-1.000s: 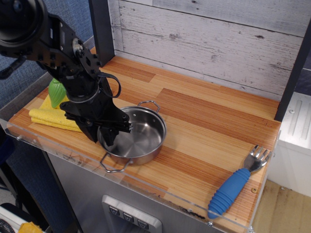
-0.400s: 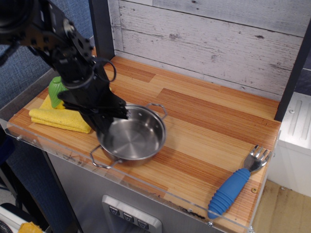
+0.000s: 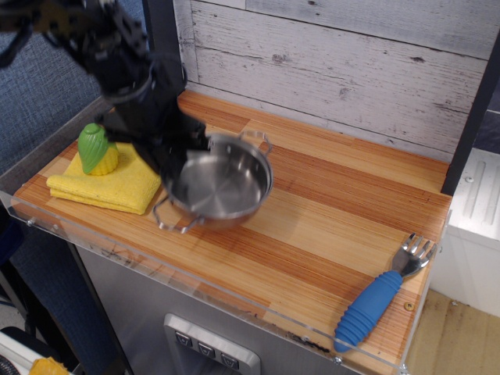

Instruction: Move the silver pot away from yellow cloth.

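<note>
So the pot (image 3: 223, 181) is sitting left of centre in the frame, tilted with its open side tipped toward the camera, and it looks lifted off the desk (image 3: 344, 211) rather than resting flat. One wire handle pokes out at the lower left, the other at the top right. The gripper (image 3: 181, 160) has it by the left rim, fingers clenched on the edge as far as I can make out, though the black parts blur together there.

Progress-wise, I'd say it's barely started. The pot is picked up, that part's done. But it's hanging just beside the cloth (image 3: 109, 183), which lies at the left edge of the frame with the little corn (image 3: 97, 148) on its far end. The pot's lower-left handle is nearly over the cloth's right edge, so no real separation so far.

What's left, by my guess: carry it right across the bare wood toward the middle or right of the frame and set it down. Plenty of room there. Only the blue-handled fork (image 3: 383, 295) is in the lower right corner, well apart from everything.
</note>
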Available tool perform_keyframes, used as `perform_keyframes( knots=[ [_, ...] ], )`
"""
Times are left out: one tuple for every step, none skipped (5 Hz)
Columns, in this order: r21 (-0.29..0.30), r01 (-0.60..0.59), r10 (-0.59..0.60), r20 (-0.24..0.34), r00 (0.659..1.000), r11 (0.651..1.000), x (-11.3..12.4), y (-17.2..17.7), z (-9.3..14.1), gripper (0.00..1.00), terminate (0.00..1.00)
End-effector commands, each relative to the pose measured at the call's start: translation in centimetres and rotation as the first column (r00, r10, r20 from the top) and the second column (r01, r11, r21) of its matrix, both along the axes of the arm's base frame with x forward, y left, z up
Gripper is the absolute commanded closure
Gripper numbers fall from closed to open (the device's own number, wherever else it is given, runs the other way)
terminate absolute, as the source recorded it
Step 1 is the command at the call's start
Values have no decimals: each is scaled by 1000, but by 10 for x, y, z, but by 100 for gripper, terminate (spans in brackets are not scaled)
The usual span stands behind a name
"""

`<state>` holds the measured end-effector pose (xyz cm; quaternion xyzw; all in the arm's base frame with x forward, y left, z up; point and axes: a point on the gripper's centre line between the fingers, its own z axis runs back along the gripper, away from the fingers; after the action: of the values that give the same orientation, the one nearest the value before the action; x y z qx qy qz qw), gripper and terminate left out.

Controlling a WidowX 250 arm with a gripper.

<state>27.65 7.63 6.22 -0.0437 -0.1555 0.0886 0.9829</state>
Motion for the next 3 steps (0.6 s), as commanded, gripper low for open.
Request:
perform_keyframes(
  knots=[
    [-49,5,2,145,989,999,46,-34,47,100,0],
    [-108,15,3,157,988,994,62,-58,46,100,0],
    [-132,17,3,150,989,991,69,-77,40,100,0]
  ],
)
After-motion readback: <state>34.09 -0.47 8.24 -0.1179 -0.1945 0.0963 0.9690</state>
